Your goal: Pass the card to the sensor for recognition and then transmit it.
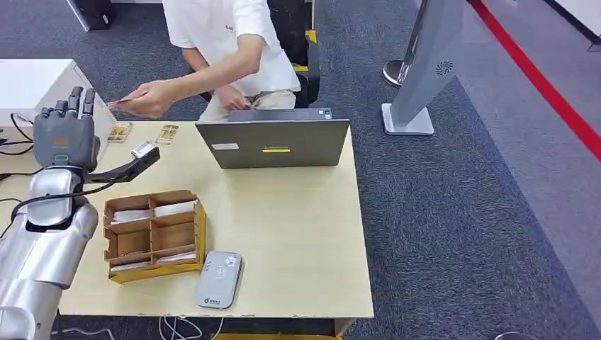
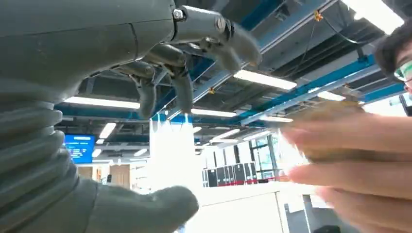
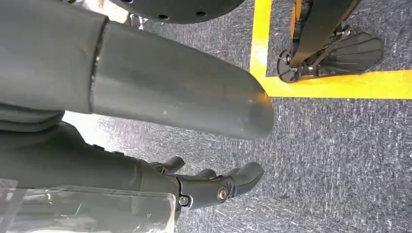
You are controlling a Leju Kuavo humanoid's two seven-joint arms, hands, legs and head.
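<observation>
Left robot hand [image 1: 66, 134] raised, fingers spread, empty; card [image 1: 126, 100] just beyond, in person's hand [image 1: 150, 99].

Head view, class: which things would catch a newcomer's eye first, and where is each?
The raised left robot hand stands at the table's far left, fingers up and apart, holding nothing. Just beyond it a person's hand reaches over the far edge with a thin card. To the right of these, a grey laptop sits at the far edge, and a cardboard divider box lies nearer, with a grey card reader at the front edge.
</observation>
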